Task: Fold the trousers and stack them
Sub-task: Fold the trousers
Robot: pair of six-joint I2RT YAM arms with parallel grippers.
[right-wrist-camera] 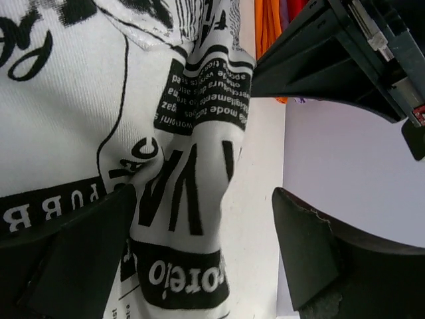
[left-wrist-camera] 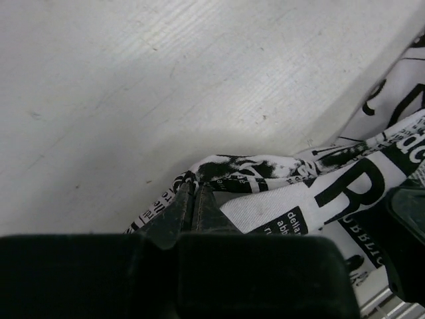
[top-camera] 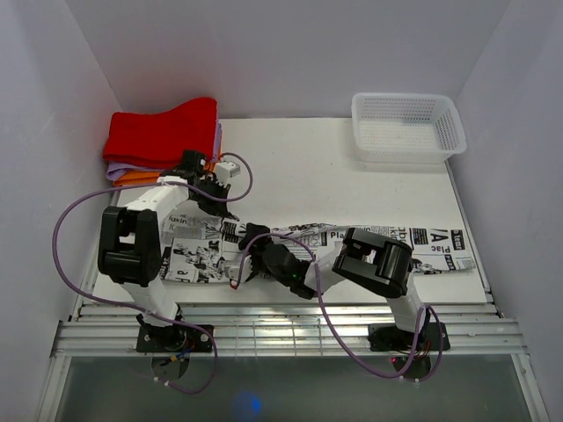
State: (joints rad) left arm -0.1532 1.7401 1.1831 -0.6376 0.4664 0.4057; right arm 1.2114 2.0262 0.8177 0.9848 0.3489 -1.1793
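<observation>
The trousers (top-camera: 431, 242), white with black newspaper print, lie stretched across the near part of the table from left to right. My left gripper (top-camera: 227, 214) is down at their left part, near the bunched upper edge. In the left wrist view its fingers (left-wrist-camera: 188, 193) are pressed together on a rumpled edge of the trousers (left-wrist-camera: 279, 206). My right gripper (top-camera: 248, 262) lies low just in front of it. In the right wrist view it (right-wrist-camera: 199, 256) stands open, with a raised fold of the trousers (right-wrist-camera: 192, 173) between its fingers, against the left one.
A stack of folded red, purple and orange cloths (top-camera: 163, 136) sits at the back left. A white mesh basket (top-camera: 407, 127) stands at the back right. White walls close in the table (top-camera: 299, 167). The left arm's housing (right-wrist-camera: 332, 60) hangs close above the right gripper.
</observation>
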